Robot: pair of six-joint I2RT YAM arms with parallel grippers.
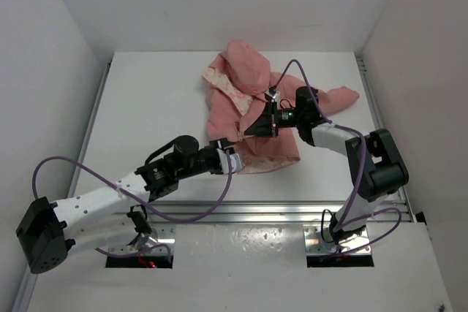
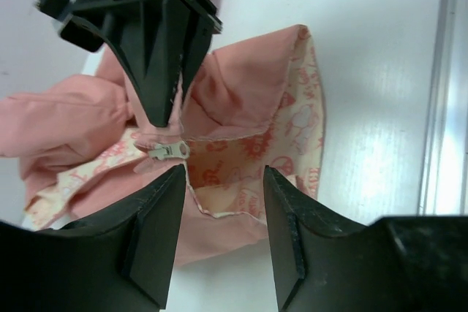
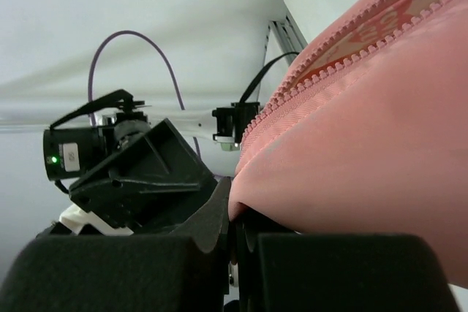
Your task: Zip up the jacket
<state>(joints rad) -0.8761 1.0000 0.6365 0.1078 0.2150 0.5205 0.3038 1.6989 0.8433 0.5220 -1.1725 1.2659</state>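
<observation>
Top external view: the jacket (image 1: 221, 116) lies toward the back middle of the white table (image 1: 146, 107), hood pointing away from the arms and one sleeve flung out to the right. The left gripper (image 1: 232, 160) reaches in at the bottom hem. Its fingers stand apart, and the left wrist camera shows the cream printed lining (image 2: 234, 173) in the gap between them. The right gripper (image 1: 247, 131) comes in from the right onto the jacket's front, its fingers pressed together on a fold of pink fabric. From the left wrist its tips sit just above the metal zipper slider (image 2: 167, 151). Whether the pull tab is in that pinch, I cannot tell. The zipper teeth (image 3: 322, 63) run across the right wrist view.
</observation>
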